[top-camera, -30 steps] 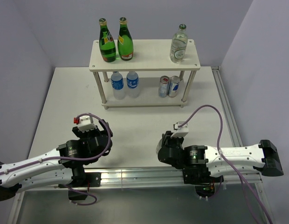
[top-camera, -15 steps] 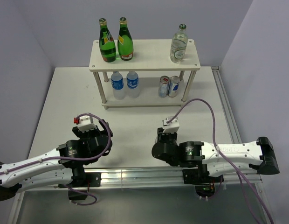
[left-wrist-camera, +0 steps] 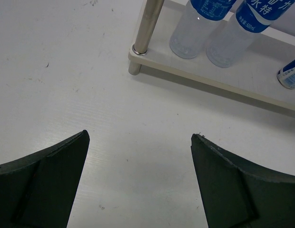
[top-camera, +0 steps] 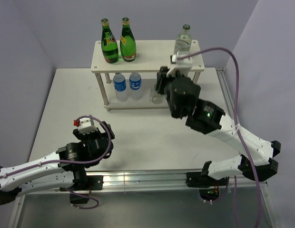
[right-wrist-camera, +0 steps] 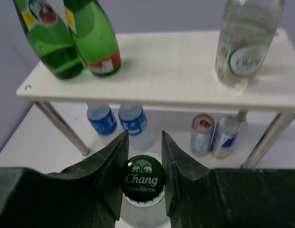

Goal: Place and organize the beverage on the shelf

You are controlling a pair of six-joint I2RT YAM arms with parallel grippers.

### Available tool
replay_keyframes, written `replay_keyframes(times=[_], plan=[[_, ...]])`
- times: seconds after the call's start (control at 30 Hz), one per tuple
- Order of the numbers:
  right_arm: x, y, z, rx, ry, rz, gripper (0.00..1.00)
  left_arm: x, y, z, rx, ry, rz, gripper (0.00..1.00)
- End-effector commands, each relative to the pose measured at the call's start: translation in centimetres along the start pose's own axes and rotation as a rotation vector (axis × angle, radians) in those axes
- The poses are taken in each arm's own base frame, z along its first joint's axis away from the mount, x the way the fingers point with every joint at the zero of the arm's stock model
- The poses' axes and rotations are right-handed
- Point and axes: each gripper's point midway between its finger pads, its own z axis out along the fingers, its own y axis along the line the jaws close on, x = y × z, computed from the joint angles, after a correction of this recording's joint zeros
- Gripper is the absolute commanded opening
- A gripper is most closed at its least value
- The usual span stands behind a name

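Note:
My right gripper [right-wrist-camera: 143,166] is shut on the green "Chang" cap of a clear soda water bottle [right-wrist-camera: 142,179] and holds it in the air in front of the shelf [right-wrist-camera: 166,66]. In the top view the right gripper [top-camera: 162,81] is level with the top board [top-camera: 147,57], and the bottle [top-camera: 155,96] hangs below it. Two green bottles [top-camera: 108,45] and one clear bottle [top-camera: 182,42] stand on the top board. My left gripper [left-wrist-camera: 140,135] is open and empty, low over the table.
On the lower board [left-wrist-camera: 204,78] stand two blue-labelled water bottles [right-wrist-camera: 101,118] and two cans [right-wrist-camera: 202,133]. Free room shows on the top board between the green bottles and the clear bottle [right-wrist-camera: 245,42]. A silver leg [left-wrist-camera: 145,26] stands ahead of the left gripper.
My right arm has risen from above the middle of the table and moved a little toward the shelf, carrying the bottle. The left arm has hardly moved.

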Motion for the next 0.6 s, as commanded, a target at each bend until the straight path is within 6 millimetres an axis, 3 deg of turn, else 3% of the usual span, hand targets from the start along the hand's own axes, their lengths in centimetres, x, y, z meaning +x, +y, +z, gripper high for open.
replay_keyframes(times=[0.0,0.03,0.07,0.1,0.13,0.17,0.2,0.37,0.57], plan=[[-10.0,1.0,0.8,-0.07,-0.166,0.057,0.0,-0.9,-0.2,-0.1,-0.001,-0.026,-0.022,0.94],[-11.1,0.4,1.5,-0.05,-0.179,0.06,0.0,-0.9,-0.2,-0.1,-0.002,-0.027,-0.022,0.94],[-10.3,1.5,3.1,-0.062,-0.148,0.015,0.0,-1.0,-0.2,-0.1,0.002,-0.028,-0.027,0.94],[-13.6,1.0,2.8,-0.058,-0.199,0.061,0.0,-1.0,-0.3,-0.1,0.004,-0.027,-0.029,0.94],[-14.4,0.4,3.5,-0.035,-0.21,0.031,0.0,-1.0,-0.3,-0.1,0.007,-0.027,-0.027,0.94],[-13.2,1.3,5.3,-0.031,-0.172,-0.027,0.0,-1.1,-0.2,-0.1,0.008,-0.029,-0.031,0.94],[-16.0,0.7,4.9,-0.023,-0.221,0.006,0.0,-1.0,-0.2,-0.1,0.008,-0.027,-0.03,0.95],[-18.6,-1.0,7.9,0.042,-0.287,-0.014,0.0,-1.1,-0.2,-0.2,0.009,-0.028,-0.036,0.94],[-20.5,-3.2,9.2,0.095,-0.359,-0.018,0.0,-1.0,-0.2,-0.2,0.01,-0.025,-0.036,0.94]])
